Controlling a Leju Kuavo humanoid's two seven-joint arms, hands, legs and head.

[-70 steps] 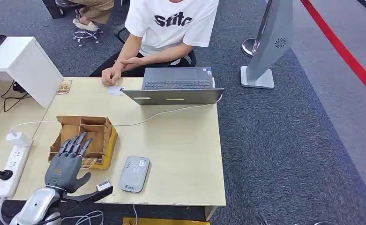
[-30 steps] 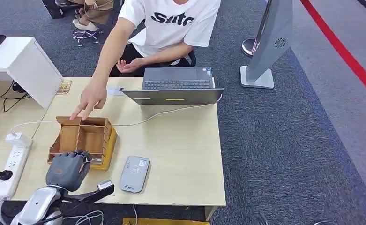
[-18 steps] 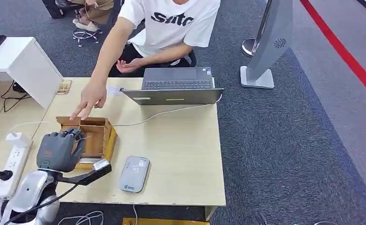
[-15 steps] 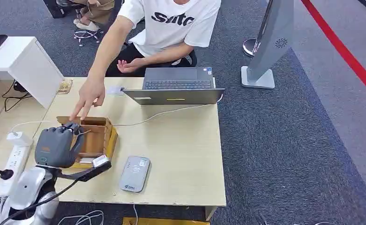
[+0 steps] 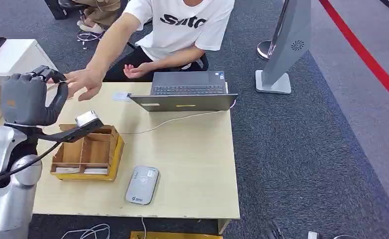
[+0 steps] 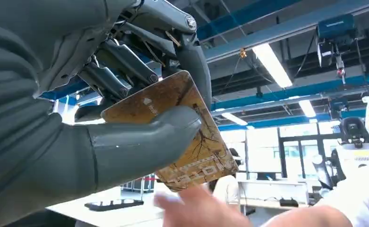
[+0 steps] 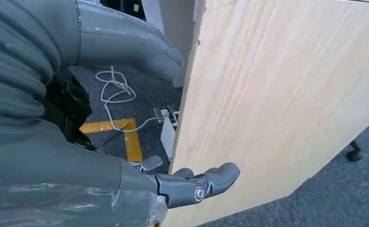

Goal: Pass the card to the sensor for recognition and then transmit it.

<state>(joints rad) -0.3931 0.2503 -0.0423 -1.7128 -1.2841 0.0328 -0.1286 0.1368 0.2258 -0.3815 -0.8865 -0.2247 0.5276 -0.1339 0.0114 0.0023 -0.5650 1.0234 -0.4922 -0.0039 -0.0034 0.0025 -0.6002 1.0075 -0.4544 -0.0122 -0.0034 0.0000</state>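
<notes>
our left hand (image 5: pixel 25 99) grasps the card (image 6: pixel 182 127) at upper left near a person's hand (image 5: pixel 82 82); the sensor (image 5: pixel 142 184) scan looks undone; our right hand's (image 7: pixel 125 118) fingers hang released.

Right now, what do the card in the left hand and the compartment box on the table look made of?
Card: probably printed plastic, thin, rigid, brownish pattern.
Box: likely thin plywood, brown panels and partitions, matte.
Left hand pinches the card.

"Stitc" on white T-shirt (image 5: pixel 182 27)

card (image 6: pixel 192 142) — brown, patterned — pinched | sensor (image 5: pixel 142 184) — grey, flat on table
</notes>
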